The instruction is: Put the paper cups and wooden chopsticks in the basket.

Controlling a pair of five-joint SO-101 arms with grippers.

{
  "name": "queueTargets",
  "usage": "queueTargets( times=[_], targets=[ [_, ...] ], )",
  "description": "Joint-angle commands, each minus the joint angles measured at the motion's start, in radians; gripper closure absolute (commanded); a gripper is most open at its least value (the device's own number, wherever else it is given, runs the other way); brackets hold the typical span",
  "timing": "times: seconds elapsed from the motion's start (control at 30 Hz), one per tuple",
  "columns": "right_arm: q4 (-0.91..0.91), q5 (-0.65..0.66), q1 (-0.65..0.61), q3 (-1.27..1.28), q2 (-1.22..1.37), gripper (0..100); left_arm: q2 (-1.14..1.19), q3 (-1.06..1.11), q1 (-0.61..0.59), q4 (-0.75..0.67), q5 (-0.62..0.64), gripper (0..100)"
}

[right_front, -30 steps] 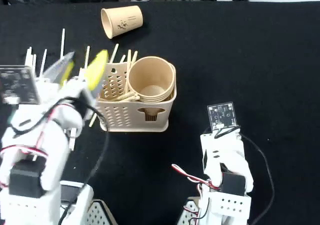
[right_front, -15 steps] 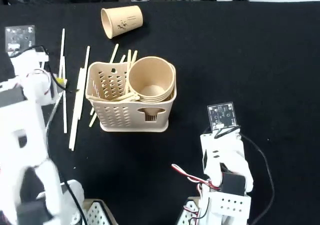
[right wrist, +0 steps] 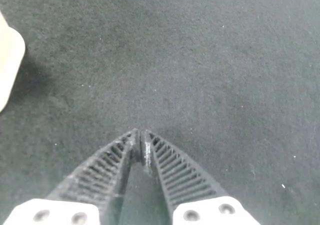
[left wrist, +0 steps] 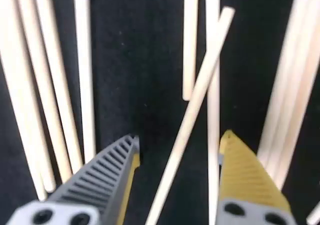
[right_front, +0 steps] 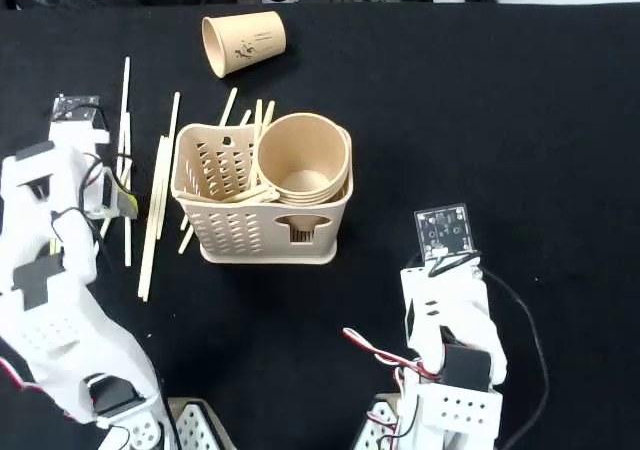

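A beige slotted basket [right_front: 265, 235] stands mid-table with stacked paper cups [right_front: 303, 155] and a few wooden chopsticks [right_front: 245, 120] in it. Another paper cup [right_front: 243, 42] lies on its side at the back. Several loose chopsticks [right_front: 155, 220] lie on the cloth left of the basket. My left gripper [right_front: 122, 198] hangs over them, open [left wrist: 177, 140]; one slanted chopstick [left wrist: 192, 115] lies between its fingers, untouched. My right gripper [right wrist: 140, 140] is shut on nothing, low over bare cloth in front of the basket's right side.
The black cloth covers the whole table. The right arm [right_front: 447, 300] stands near the front edge. A pale corner of the basket [right wrist: 7, 65] shows in the right wrist view. Open cloth stretches over the right half.
The left arm swung away from the basket's left side, out to the far left, then came down over the loose chopsticks. The right arm has kept still.
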Motion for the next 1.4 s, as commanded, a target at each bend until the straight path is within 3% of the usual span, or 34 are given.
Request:
queueTargets(
  times=[0.0,0.13,0.43,0.6,0.77,0.97,1.17,1.27,1.37],
  targets=[
    [0.003,0.0,-0.015,-0.004,-0.051,98.6,0.138,-0.13,0.002,-0.015,-0.009,80],
    [0.003,0.0,-0.015,-0.004,-0.051,98.6,0.124,-0.136,0.012,-0.015,-0.008,98],
    [0.003,0.0,-0.015,-0.004,-0.051,98.6,-0.103,-0.108,0.025,0.164,-0.005,97],
    [0.003,0.0,-0.015,-0.004,-0.051,98.6,-0.39,-0.065,0.025,0.27,-0.003,97],
    [0.003,0.0,-0.015,-0.004,-0.051,98.6,-0.795,0.085,0.042,0.244,-0.003,97],
    [0.003,0.0,-0.015,-0.004,-0.051,98.6,-1.298,0.274,0.125,-0.006,0.071,97],
    [0.003,0.0,-0.015,-0.004,-0.051,98.6,-1.686,0.53,0.328,-0.525,0.224,97],
    [0.003,0.0,-0.015,-0.004,-0.051,98.6,-1.803,0.657,0.458,-0.776,0.235,97],
    [0.003,0.0,-0.015,-0.004,-0.051,98.6,-1.864,0.736,0.545,-0.881,0.242,97]
  ],
)
